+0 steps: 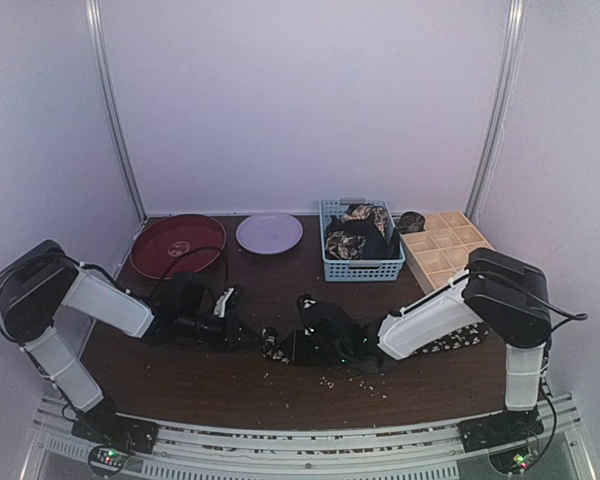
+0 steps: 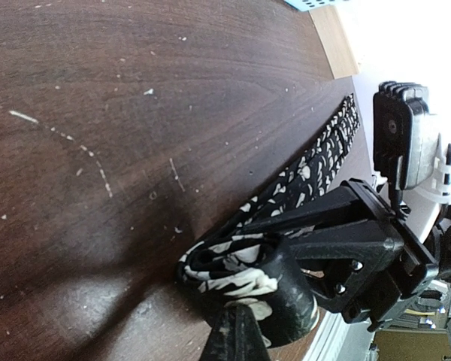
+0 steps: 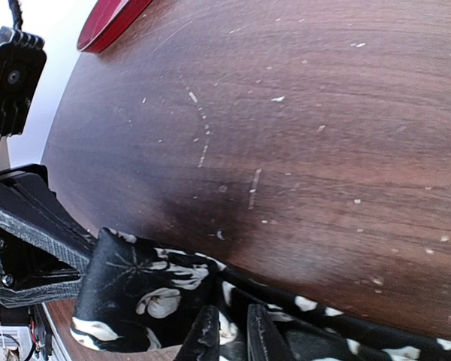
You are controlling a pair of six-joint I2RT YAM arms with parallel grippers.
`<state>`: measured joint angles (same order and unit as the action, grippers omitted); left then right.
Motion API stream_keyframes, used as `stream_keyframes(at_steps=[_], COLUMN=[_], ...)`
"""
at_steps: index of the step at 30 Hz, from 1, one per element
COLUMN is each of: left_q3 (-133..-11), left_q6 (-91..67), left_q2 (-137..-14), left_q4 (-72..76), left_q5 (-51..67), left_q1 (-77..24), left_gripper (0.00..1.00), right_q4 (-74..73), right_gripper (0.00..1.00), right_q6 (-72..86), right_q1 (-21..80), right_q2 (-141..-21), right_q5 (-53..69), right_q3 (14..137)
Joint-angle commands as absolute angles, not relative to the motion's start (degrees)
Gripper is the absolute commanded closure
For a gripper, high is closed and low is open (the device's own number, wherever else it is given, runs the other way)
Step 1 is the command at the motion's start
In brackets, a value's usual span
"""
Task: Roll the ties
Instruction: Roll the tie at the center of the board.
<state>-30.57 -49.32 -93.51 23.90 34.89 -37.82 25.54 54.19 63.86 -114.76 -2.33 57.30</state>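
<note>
Tie [image 2: 316, 162], a long narrow black fabric strip with a cream floral print, lies flat on the dark brown wooden table [image 1: 180, 385] near the front middle, between my two arms. One end is folded over into a loose start of a roll. The rest runs straight off to my right and passes under the right forearm in the top view.

Left gripper [image 2: 235, 320]: the jaws are closed tight and the tips sit right at the folded end, touching it. I cannot tell if any fabric is actually pinched.

Right gripper [image 3: 231, 320]: the jaws stand at a narrow gap over the tie just beside the fold, not yet closed on it. Both grippers are low on the table, nose to nose and almost touching.

Behind them, right of centre, is a blue plastic mesh basket [image 1: 362, 268] holding spare ties [image 1: 358, 238] in a heap, same print. A tan wooden gridded tray [image 1: 450, 245] sits just beside the basket on its right. A round dark red plate [image 1: 177, 245] is at back left, with a round lavender plate [image 1: 269, 232] next to it, close but apart. Pale crumbs [image 1: 330, 380] are scattered on the wood near the front.
</note>
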Motion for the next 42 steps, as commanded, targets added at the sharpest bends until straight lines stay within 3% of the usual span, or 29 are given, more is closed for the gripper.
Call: stream_keyframes(at_steps=[1,10,15,29,42], left_q3=[-32.8,-35.3,-37.0,-37.8,-37.2], left_q6=[-48.1,-48.0,-47.5,-46.2,-45.3], left_q2=[-94.6,-96.8,-98.5,-101.2,-100.5], left_q4=[23.6,22.8,22.7,22.6,21.8], left_q5=[33.7,32.9,33.0,32.6,31.0], left_q1=[-38.9,-40.7,-41.7,-43.3,-43.4], left_gripper=[1.0,1.0,1.0,1.0,1.0], right_q4=[25.9,23.4,23.4,26.3,25.1], right_gripper=[0.84,0.88,0.83,0.63,0.69], right_q6=[53.8,53.8,53.9,54.2,57.5], right_q1=[63.3,62.7,62.0,61.9,62.0], right_q2=[-112.5,-110.4,-105.8,-107.4,-109.5], right_q5=[-4.2,-7.1,-11.2,-4.1,0.1], right_q3=[55.5,54.1,50.4,52.1,54.0])
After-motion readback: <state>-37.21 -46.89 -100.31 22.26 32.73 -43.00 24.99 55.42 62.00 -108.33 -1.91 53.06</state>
